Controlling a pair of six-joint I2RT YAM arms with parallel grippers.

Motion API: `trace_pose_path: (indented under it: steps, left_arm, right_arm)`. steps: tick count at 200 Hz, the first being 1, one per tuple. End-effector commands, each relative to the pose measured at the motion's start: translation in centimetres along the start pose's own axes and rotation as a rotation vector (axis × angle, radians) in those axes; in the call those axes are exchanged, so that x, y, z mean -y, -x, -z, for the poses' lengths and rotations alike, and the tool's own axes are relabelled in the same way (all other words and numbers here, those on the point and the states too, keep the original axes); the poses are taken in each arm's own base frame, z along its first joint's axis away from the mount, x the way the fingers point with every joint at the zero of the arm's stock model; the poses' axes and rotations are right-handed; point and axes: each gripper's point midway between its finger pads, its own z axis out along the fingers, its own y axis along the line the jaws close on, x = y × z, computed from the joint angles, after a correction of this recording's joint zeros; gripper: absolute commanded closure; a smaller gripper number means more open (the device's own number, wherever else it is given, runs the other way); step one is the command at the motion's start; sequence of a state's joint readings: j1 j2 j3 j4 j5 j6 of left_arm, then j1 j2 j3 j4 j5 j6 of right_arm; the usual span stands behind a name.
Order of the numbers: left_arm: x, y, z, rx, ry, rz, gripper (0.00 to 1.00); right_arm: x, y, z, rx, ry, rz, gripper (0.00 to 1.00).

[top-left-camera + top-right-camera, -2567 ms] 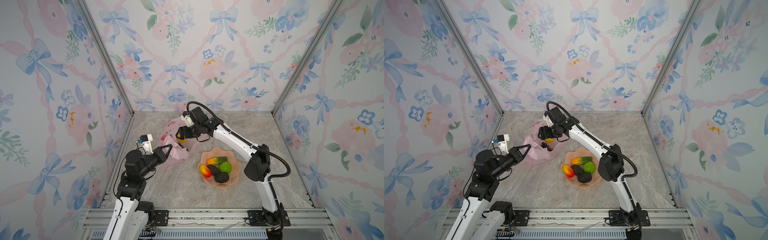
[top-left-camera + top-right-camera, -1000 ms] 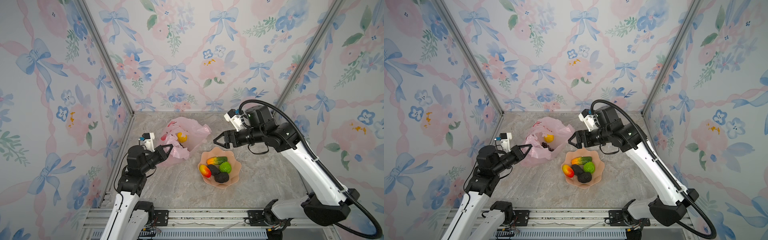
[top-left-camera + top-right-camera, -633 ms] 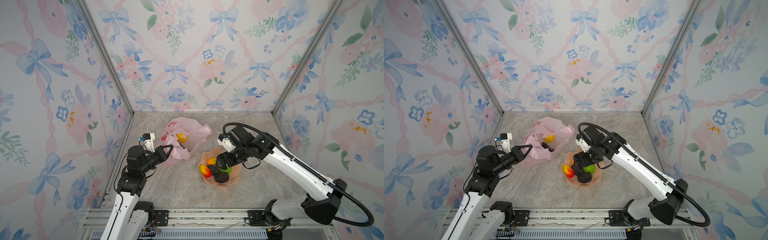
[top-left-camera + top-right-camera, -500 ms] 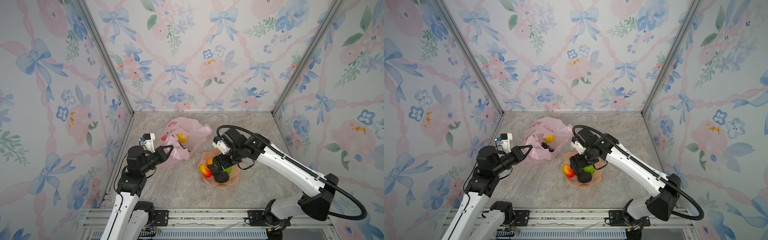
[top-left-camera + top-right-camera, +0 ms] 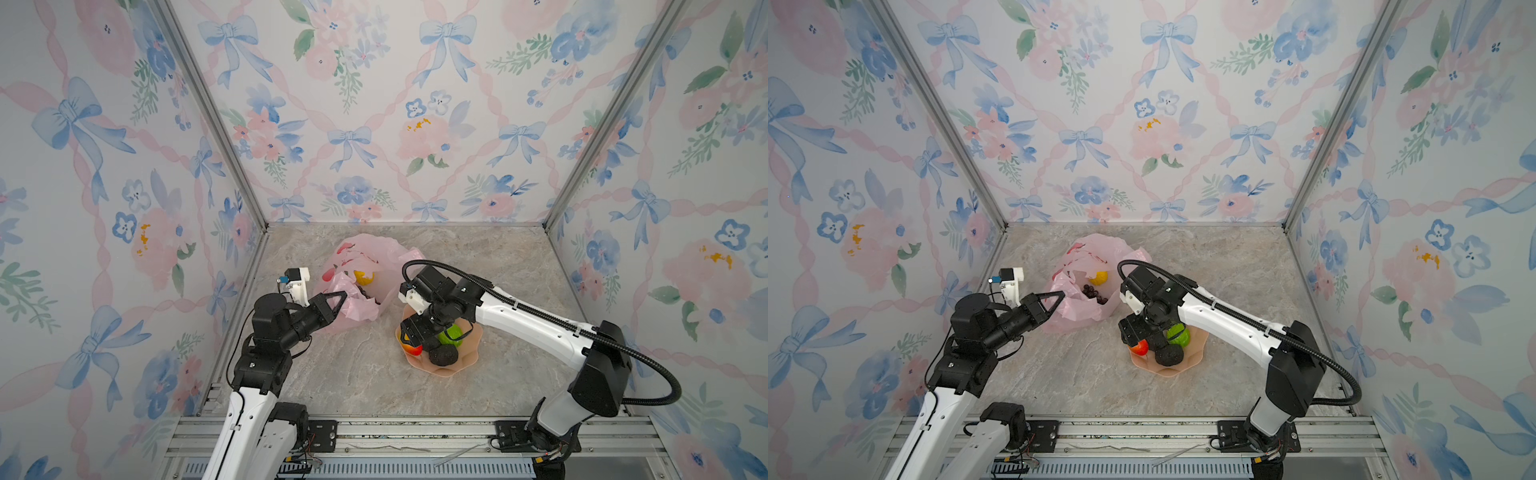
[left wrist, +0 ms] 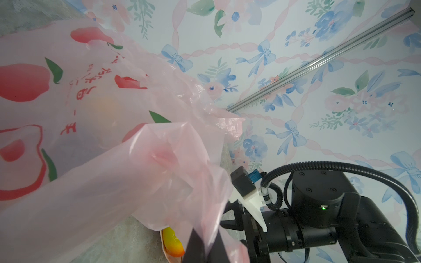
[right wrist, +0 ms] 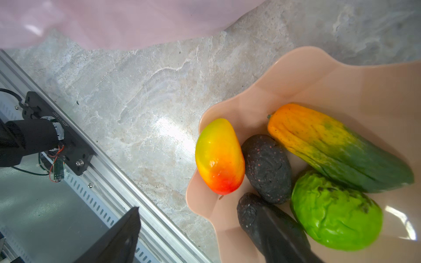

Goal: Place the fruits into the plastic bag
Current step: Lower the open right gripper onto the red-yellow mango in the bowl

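Two in bag [image 5: 365,259]: lemon [image 5: 363,277], grapes [image 5: 1094,293]. Five left in bowl [image 5: 471,360] on desk [image 5: 365,386]. Left tool [image 5: 338,297] clenched on bag rim; right tool [image 5: 415,334] spread over mango [image 7: 219,157], gripping nothing

Pink plastic bag [image 5: 1075,316] open, lemon [image 5: 1099,277] and grapes [image 5: 1094,293] inside; mango [image 7: 219,157], avocados [image 7: 266,168], papaya [image 7: 337,148], green fruit [image 7: 335,211] beside

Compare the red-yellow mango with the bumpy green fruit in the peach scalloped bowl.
The red-yellow mango is smooth and glossy; the bumpy green fruit is wrinkled with dark marks. The mango is a slim oval, the green fruit rounder. The mango lies at the rim, the green fruit further in. Both rest in the peach scalloped bowl.
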State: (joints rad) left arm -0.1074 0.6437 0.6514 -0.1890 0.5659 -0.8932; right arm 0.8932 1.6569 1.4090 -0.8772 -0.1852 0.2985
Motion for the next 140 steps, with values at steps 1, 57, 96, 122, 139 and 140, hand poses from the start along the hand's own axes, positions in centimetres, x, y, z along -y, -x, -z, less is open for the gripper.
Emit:
trace_pose_path:
  steps: [1,57,96,122,139,140]
  left_arm:
    - [0.6,0.1,0.4,0.003,-0.015,-0.023,1.00]
    - [0.7,0.1,0.6,0.009,-0.020,-0.023,1.00]
    - [0.8,0.2,0.6,0.009,-0.020,-0.022,1.00]
    - [0.7,0.1,0.6,0.008,-0.018,-0.019,1.00]
    - [0.6,0.1,0.6,0.008,-0.017,-0.019,1.00]
    - [0.7,0.1,0.6,0.008,-0.018,-0.019,1.00]
  right_arm:
    - [0.3,0.0,-2.1,-0.017,-0.019,0.006,0.20]
    - [1.3,-0.5,-4.8,-0.071,-0.054,0.007,0.30]
    - [1.6,-0.6,-5.7,-0.085,-0.062,0.006,0.33]
    - [1.7,-0.7,-6.1,-0.095,-0.067,0.005,0.34]
    - [1.9,-0.9,-6.4,-0.103,-0.071,0.007,0.35]
    - [1.9,-0.9,-6.4,-0.103,-0.071,0.007,0.35]
